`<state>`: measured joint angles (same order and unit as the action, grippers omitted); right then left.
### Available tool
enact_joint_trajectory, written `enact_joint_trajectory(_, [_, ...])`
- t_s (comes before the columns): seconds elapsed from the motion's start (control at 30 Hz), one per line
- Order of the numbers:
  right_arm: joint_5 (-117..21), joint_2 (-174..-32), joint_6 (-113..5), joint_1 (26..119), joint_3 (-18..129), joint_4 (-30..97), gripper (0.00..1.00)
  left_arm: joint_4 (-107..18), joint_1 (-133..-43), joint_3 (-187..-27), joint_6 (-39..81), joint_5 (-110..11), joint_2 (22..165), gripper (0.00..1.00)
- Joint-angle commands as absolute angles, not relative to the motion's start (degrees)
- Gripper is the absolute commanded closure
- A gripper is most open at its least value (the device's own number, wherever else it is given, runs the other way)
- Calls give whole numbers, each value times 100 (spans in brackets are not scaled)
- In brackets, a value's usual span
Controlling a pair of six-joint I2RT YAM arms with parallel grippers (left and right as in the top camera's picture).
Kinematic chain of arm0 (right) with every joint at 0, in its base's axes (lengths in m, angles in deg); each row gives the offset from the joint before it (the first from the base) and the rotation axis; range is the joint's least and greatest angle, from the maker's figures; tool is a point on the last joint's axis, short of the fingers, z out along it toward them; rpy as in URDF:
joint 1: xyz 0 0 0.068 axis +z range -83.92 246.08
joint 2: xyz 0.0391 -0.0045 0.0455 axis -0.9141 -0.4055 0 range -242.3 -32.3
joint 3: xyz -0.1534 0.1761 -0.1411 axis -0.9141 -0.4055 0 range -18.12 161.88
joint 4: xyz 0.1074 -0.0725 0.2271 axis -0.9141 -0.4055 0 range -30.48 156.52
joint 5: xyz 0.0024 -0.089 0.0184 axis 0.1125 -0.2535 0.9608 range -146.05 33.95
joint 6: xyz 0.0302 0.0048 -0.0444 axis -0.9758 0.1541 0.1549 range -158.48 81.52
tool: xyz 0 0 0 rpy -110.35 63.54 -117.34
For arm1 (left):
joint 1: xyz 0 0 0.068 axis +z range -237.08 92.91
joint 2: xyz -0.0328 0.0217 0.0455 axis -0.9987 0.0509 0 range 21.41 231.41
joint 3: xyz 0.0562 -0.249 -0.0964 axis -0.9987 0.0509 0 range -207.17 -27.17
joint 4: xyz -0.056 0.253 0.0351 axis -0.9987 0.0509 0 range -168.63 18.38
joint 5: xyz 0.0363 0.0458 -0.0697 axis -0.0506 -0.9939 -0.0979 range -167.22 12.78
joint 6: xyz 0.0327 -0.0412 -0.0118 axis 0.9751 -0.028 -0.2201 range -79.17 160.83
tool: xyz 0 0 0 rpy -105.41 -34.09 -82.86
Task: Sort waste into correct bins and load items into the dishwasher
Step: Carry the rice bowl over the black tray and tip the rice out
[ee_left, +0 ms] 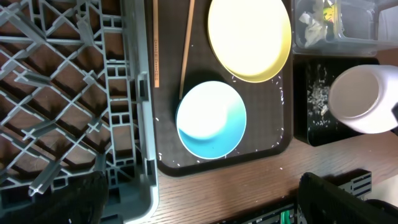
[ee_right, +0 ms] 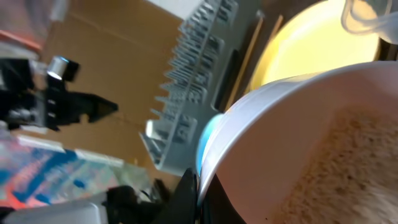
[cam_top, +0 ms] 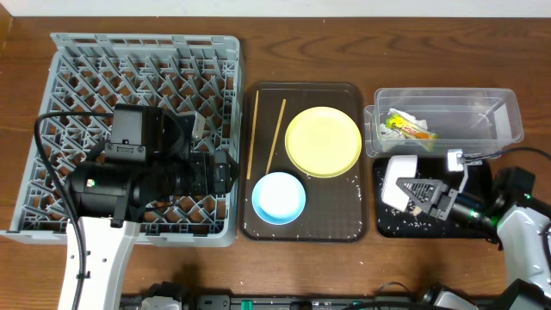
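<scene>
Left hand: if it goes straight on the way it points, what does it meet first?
Probably the light blue round bowl on the dark brown serving tray, just past the wall of the grey plastic dish rack. The open left hand points there; depth is unclear.

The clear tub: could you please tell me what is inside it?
The clear tub holds a green-and-yellow wrapper and crumpled white paper at its left end; anything beneath them is covered.

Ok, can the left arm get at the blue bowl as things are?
Probably yes. The left claw is open and empty at the edge of the rack, and the blue bowl sits uncovered on the brown tray right beside it, with nothing over it.
</scene>
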<state>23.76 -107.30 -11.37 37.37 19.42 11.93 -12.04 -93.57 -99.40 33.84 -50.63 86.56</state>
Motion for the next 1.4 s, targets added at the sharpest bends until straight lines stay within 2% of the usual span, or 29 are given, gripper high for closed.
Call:
enact_joint_trajectory(0.0, [3196,-10719,-1056,3497,1915,1204,99,-1206,-9376,-10042,3478,-5133,8665,2])
enact_joint_trajectory(0.1, [2916,-10743,-1495,3239,1915,1440,99,-1206,-9376,-10042,3478,-5133,8665,2])
enact_joint_trajectory(0.2, [3041,-10743,-1397,3038,1915,1521,99,-1206,-9376,-10042,3478,-5133,8665,2])
enact_joint_trajectory(0.27, [3001,-10804,-1851,2911,1915,1738,99,-1206,-9376,-10042,3478,-5133,8665,2])
enact_joint_trajectory(0.33, [3336,-10806,-1690,2909,1915,1613,99,-1206,-9376,-10042,3478,-5133,8665,2])
enact_joint_trajectory(0.47, [3338,-10828,-1720,2952,1913,1655,99,-1208,-9376,-10042,3478,-5133,8665,2])
enact_joint_trajectory(0.53, [3045,-10835,-1379,3000,1913,1738,99,-1206,-9376,-10042,3478,-5133,8665,2])
enact_joint_trajectory(0.6, [2520,-10852,-1790,3029,1913,1891,99,-1206,-9376,-10042,3478,-5133,8665,2])
enact_joint_trajectory(0.63, [2680,-10852,-1851,3051,1913,1751,99,-1206,-9376,-10042,3478,-5133,8665,2])
enact_joint_trajectory(0.7, [3078,-10850,-1279,3110,1913,1438,99,-1208,-9376,-10042,3478,-5133,8665,2])
enact_joint_trajectory(0.77, [2750,-10857,-1102,3142,1913,1565,99,-1206,-9376,-10042,3481,-5133,8665,2])
enact_joint_trajectory(0.83, [3065,-10942,-1976,3118,1913,1731,99,-1206,-9376,-10042,3478,-5133,8665,2])
enact_joint_trajectory(0.93, [3259,-10937,-1766,3164,1920,1751,99,-1206,-9376,-10042,3478,-5133,8665,2])
enact_joint_trajectory(1.0, [2593,-10977,-1998,3153,1920,2011,99,-1206,-9376,-10042,3478,-5133,8665,2])
enact_joint_trajectory(1.03, [2630,-11023,-2413,3149,1920,2063,99,-1206,-9376,-10042,3478,-5133,8665,2])
enact_joint_trajectory(1.1, [3336,-11042,-2304,3206,1920,1871,99,-1206,-9376,-10042,3481,-5136,8665,2])
enact_joint_trajectory(1.17, [3226,-11020,-2173,3295,1933,2090,99,-1208,-9376,-10042,3478,-5133,8665,2])
enact_joint_trajectory(1.23, [2857,-11049,-2592,3291,1931,2402,99,-1206,-9376,-10042,3478,-5133,8665,2])
enact_joint_trajectory(1.3, [3344,-11095,-3283,3271,1931,2643,99,-1206,-9376,-10042,3478,-5133,8665,2])
enact_joint_trajectory(1.37, [3331,-11058,-3257,3320,1948,2787,99,-1206,-9376,-10042,3478,-5133,8665,2])
